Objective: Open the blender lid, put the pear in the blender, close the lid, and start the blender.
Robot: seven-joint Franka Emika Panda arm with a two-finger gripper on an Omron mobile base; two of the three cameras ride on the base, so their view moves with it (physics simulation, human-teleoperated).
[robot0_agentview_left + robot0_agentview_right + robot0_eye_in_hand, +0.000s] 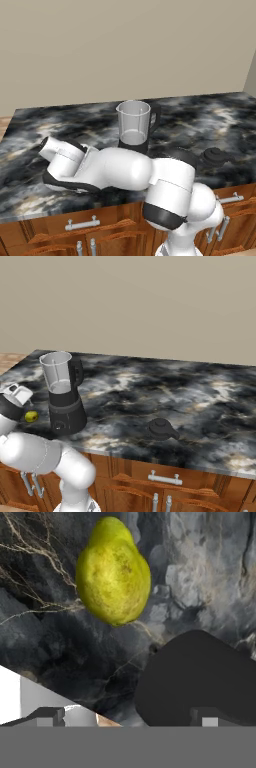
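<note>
Hand view: pincer spread wide above the marble counter, holding nothing, pear lying ahead, untouched.

The polished black-and-grey marbled stone counter is showing pale veins and a soft sheen. On it, the clear, smooth plastic-looking jar of the blender is letting the counter show through, while its dark grey cylindrical base and black side handle are looking matt, like moulded plastic. The small round black lid, lying at about four o'clock from the blender in the right base view, is looking matt too. The yellow-green pear is showing a smooth, faintly speckled, slightly glossy skin. Below the counter, the reddish-brown wooden cabinet fronts are looking varnished, carrying brushed-metal bar handles.
</note>
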